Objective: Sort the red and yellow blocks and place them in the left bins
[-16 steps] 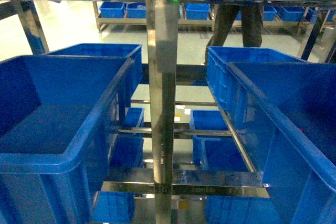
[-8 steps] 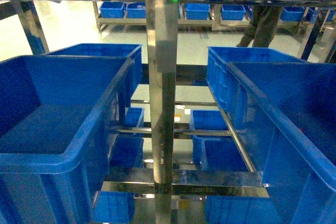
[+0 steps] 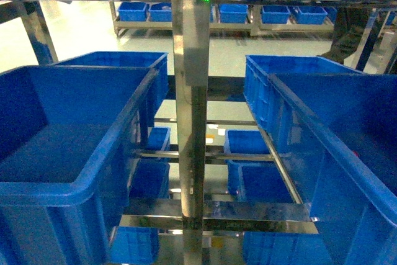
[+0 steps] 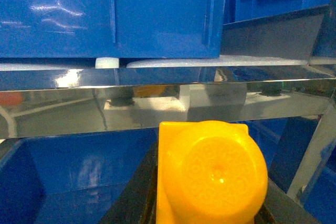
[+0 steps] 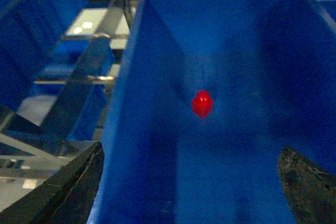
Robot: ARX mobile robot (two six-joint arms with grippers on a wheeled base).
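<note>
Yellow block (image 4: 210, 174) is held in left gripper (image 4: 207, 203) below rack rail (image 4: 168, 106); right gripper (image 5: 191, 182) is spread over red block (image 5: 202, 103) on bin (image 5: 157, 129) floor; lift to left bin (image 3: 80, 128) is needed next.

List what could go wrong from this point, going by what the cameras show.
1. The yellow block sits in the left hand below a steel shelf rail; lifting straight up could knock it against the rail.
2. The red block lies inside a blue bin beneath the open right hand; if that bin is not a left one, the sort is wrong.
3. The head view shows neither arm, so placement there is blind.
</note>
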